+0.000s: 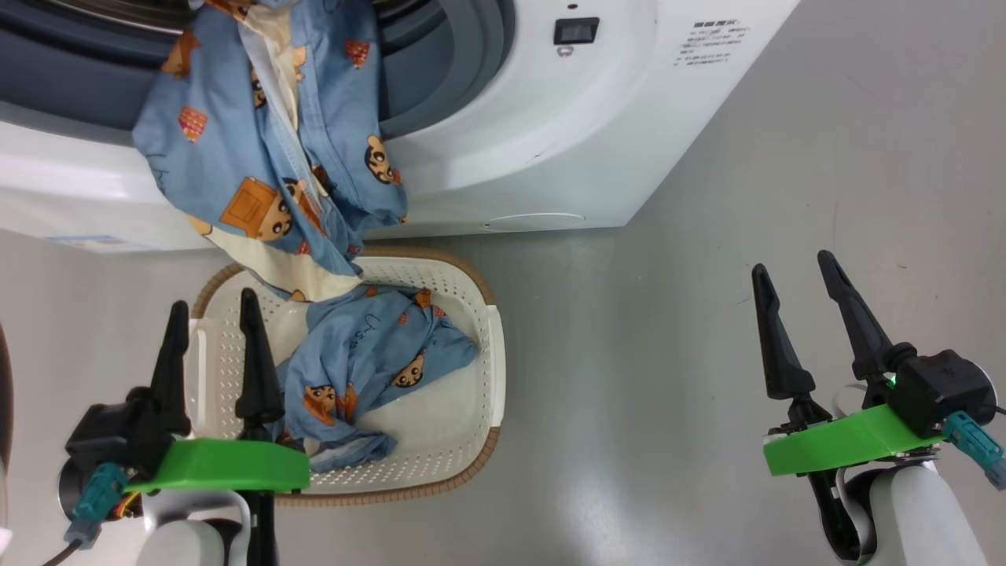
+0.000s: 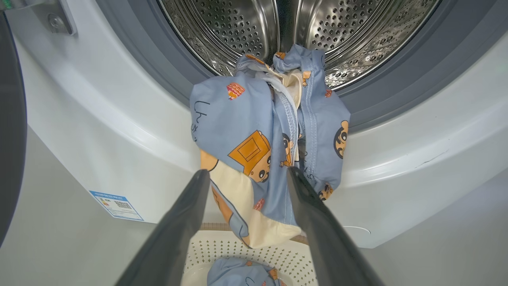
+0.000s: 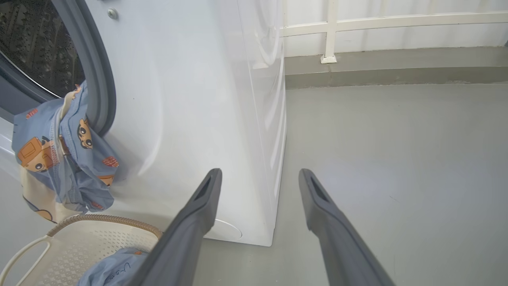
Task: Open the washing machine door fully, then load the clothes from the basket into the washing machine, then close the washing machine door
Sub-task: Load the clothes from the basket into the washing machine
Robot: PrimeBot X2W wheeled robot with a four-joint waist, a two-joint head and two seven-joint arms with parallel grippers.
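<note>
Two light blue cartoon-patched fabric clothes (image 1: 259, 157) wait: one dangles lengthwise from the white washing machine (image 1: 550, 141), straight beyond the nearer left pincer (image 1: 214, 299); one lies in the cream perforated basket (image 1: 495, 354) beside it. Both pincers gape empty, the right pincer (image 1: 792, 262) well apart.

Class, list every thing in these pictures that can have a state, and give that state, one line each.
washing machine door: open, swung aside.
washing machine: drum exposed.
hanging garment: partly in the drum, draped down the front.
second garment: crumpled in the basket.
basket: upright, one garment inside.
left gripper: open, empty.
right gripper: open, empty.
</note>
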